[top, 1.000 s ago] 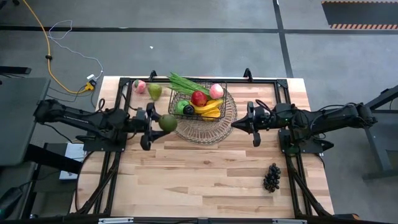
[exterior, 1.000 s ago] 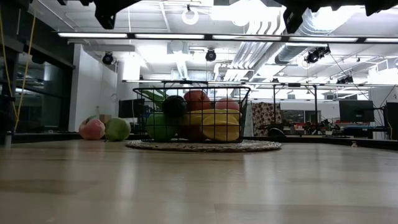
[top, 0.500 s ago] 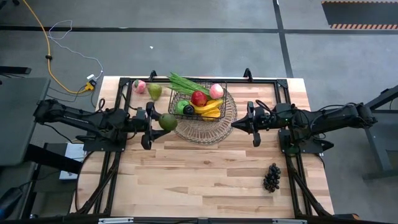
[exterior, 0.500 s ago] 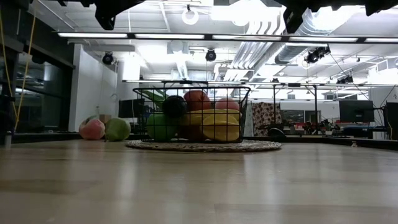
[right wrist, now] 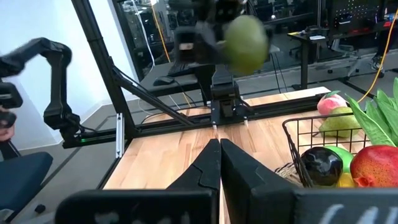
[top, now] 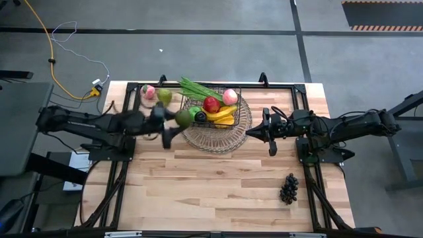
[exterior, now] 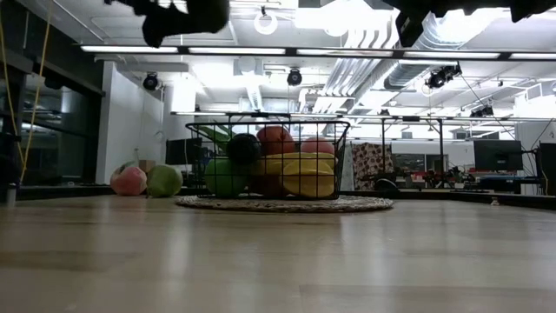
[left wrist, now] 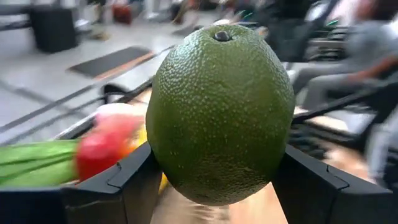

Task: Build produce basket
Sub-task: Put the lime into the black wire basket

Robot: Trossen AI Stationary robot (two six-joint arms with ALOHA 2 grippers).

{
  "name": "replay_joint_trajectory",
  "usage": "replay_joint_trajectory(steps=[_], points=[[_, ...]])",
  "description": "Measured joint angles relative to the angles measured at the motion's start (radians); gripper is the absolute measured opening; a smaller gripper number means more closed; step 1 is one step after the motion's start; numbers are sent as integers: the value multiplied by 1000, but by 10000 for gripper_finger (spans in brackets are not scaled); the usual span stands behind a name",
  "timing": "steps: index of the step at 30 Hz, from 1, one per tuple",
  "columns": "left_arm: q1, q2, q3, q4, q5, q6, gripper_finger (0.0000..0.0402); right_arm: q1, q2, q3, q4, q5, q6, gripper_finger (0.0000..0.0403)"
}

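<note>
The green mango [left wrist: 219, 112] is clamped between the fingers of the left pincer [top: 173, 123], raised off the worktop [top: 218, 185] just beside the basket's [top: 232, 92] left edge; only the left wrist view shows its pebbled skin and dark stem end. The basket sits on a round woven mat [top: 218, 142] with a red apple [top: 211, 104], banana [top: 223, 114] and peach [top: 229, 96] inside. Right of the mat waits the right pincer [top: 250, 131], fingers pressed together on nothing, and dark grapes [top: 289, 188] lie well apart toward the front.

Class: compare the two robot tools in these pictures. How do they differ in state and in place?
The left tool grips a green fruit between its fingers; the right tool is shut and holds nothing. The left tool is at the basket's left edge, the right tool off the round mat's right side. Both are dark two-finger tools held above the table, pointing toward the basket.
</note>
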Motion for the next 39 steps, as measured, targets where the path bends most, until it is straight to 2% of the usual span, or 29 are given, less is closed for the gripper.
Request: replay_joint_trajectory(steps=[4, 8, 13, 19, 26, 39], points=[[124, 133, 211, -262, 3, -55, 253, 0, 0, 0, 0, 0, 0, 0], [270, 294, 406, -515, 54, -89, 253, 0, 0, 0, 0, 0, 0, 0], [390, 480, 537, -648, 120, -114, 253, 0, 0, 0, -1, 0, 0, 0], [457, 633, 561, -670, 134, -254, 254, 0, 0, 0, -7, 0, 0, 0], [481, 761, 561, -677, 139, -281, 255, 0, 0, 0, -7, 1, -1, 0], [481, 791, 561, -651, 152, -271, 255, 0, 0, 0, -7, 1, -3, 0]])
